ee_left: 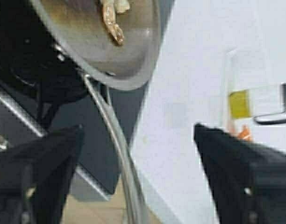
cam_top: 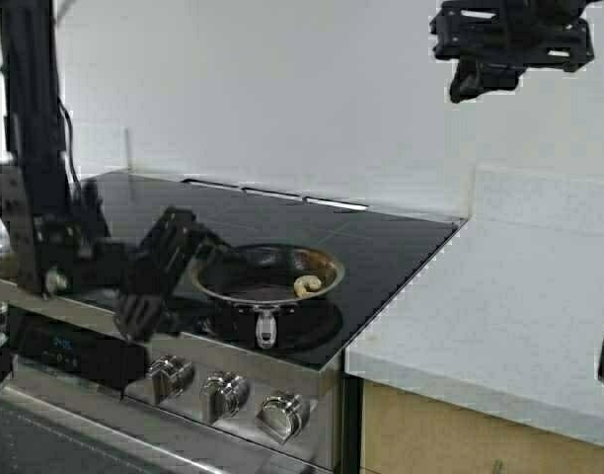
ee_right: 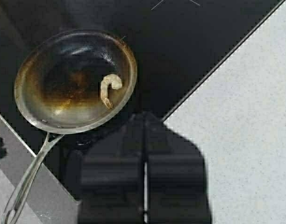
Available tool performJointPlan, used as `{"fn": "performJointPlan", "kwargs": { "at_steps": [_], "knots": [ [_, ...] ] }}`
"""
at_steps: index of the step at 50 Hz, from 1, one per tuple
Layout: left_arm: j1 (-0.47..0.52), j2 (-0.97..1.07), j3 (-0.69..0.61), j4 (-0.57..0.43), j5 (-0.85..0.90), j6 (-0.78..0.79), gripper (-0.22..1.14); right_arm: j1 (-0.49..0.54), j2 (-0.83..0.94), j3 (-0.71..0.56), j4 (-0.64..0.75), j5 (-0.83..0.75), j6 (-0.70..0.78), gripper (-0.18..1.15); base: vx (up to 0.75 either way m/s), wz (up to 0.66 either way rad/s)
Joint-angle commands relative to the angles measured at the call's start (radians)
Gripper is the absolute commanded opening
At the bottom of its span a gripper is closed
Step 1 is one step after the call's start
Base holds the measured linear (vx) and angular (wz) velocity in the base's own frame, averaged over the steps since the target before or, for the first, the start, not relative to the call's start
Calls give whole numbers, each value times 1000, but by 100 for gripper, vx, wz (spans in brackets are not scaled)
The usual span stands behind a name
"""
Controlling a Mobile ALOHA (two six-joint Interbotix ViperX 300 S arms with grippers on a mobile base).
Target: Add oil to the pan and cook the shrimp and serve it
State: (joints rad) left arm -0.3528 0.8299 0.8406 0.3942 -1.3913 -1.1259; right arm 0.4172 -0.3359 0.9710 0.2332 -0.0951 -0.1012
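Small steel pan [cam_top: 267,275] with browned, dark interior on the black cooktop [cam_top: 381,247], pale curled shrimp [cam_top: 307,286] inside near its rim, left tool [cam_top: 174,272] spread wide beside the pan's handle [cam_top: 266,326], gripping nothing, right tool [ee_right: 144,140] high above the pan, fingers pressed together, empty.

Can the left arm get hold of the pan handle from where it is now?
Probably yes: the left gripper is open, its fingers beside the pan handle, nothing between them.

shrimp [cam_top: 306,285] in pan [cam_top: 245,278], pan on stovetop [cam_top: 381,242], counter [cam_top: 499,296] right of stovetop
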Motion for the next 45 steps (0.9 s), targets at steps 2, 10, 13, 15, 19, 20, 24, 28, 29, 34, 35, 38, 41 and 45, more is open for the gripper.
{"fn": "performJointPlan", "kwargs": {
  "at_steps": [2, 10, 13, 15, 19, 20, 24, 28, 29, 34, 35, 38, 41, 45],
  "knots": [
    [-20, 61, -66, 12, -55, -44, 101, 2, -15, -15, 2, -3, 0, 5, 0, 0],
    [-69, 127, -152, 18, -71, -103, 101, 2, -15, -17, 2, -2, 0, 5, 0, 0],
    [-86, 147, -181, 17, -71, -123, 101, 2, -15, -17, 2, -2, -2, 5, 0, 0],
    [-97, 158, -201, 17, -71, -135, 101, 2, -15, -15, 2, -2, 0, 5, 0, 0],
    [-107, 175, -233, 12, -71, -160, 101, 2, -15, -15, 2, -2, 0, 5, 0, 0],
    [-110, 178, -239, 12, -71, -167, 101, 2, -17, -15, 2, -2, -2, 5, 0, 0],
    [-118, 189, -264, 8, -71, -195, 101, 2, -15, -17, 2, -2, -2, 5, 0, 0],
    [-121, 193, -284, 8, -71, -213, 101, 2, -15, -17, 2, -2, -2, 5, 0, 0],
    [-124, 195, -290, 6, -71, -218, 101, 2, -15, -17, 2, -2, -2, 5, 0, 0],
    [-132, 199, -308, 8, -71, -232, 101, 2, -17, -17, 2, -2, -2, 5, 0, 0],
    [-133, 201, -311, 6, -71, -235, 101, 2, -17, -17, 2, -2, -2, 5, 0, 0],
    [-137, 204, -321, 8, -71, -241, 101, 2, -17, -17, 2, -2, -2, 5, 0, 0],
    [-140, 210, -333, 8, -71, -249, 100, 2, -15, -18, 2, -2, -2, 5, 0, 0],
    [-141, 218, -347, 8, -71, -270, 100, 2, -15, -17, 2, -2, -2, 5, 0, 0]
  ]
}}
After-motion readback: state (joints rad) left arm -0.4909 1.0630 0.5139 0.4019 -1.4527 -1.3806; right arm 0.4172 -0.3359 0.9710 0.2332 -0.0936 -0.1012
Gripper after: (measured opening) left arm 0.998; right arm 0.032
